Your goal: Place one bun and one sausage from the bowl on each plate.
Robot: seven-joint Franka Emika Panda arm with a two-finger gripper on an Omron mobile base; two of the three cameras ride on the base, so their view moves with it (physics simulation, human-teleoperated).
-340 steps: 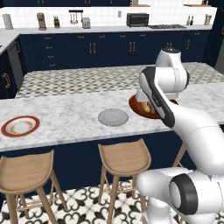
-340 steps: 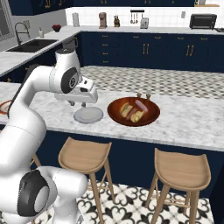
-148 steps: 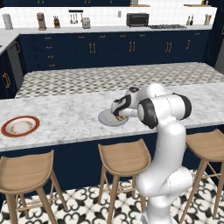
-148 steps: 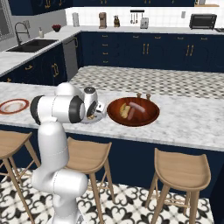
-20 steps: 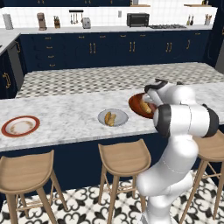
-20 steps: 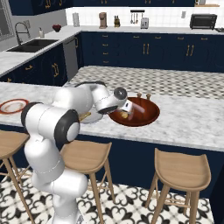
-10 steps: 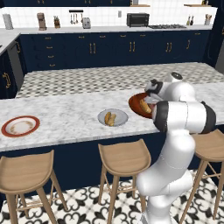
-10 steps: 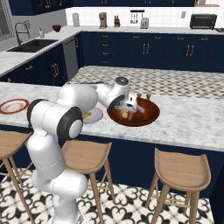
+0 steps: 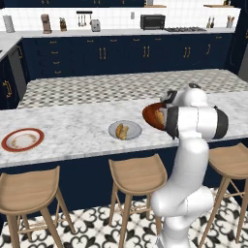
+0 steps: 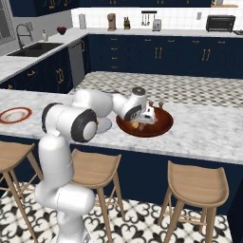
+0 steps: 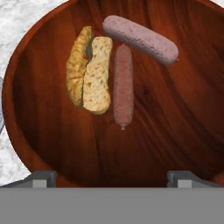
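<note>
Hand view looks into the dark red round bowl (image 11: pixel 52 144), holding one split bun (image 11: pixel 89 74) and two sausages (image 11: pixel 123 85). End effector (image 11: pixel 111 179) tips sit wide apart, mostly cut off.

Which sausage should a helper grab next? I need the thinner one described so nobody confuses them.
Find the dark orange-red bowl on the marble island counter, under the gripper. A split bun lies inside; the thin sausage lies right beside it, darker and slimmer than the fat pale sausage beyond.
</note>
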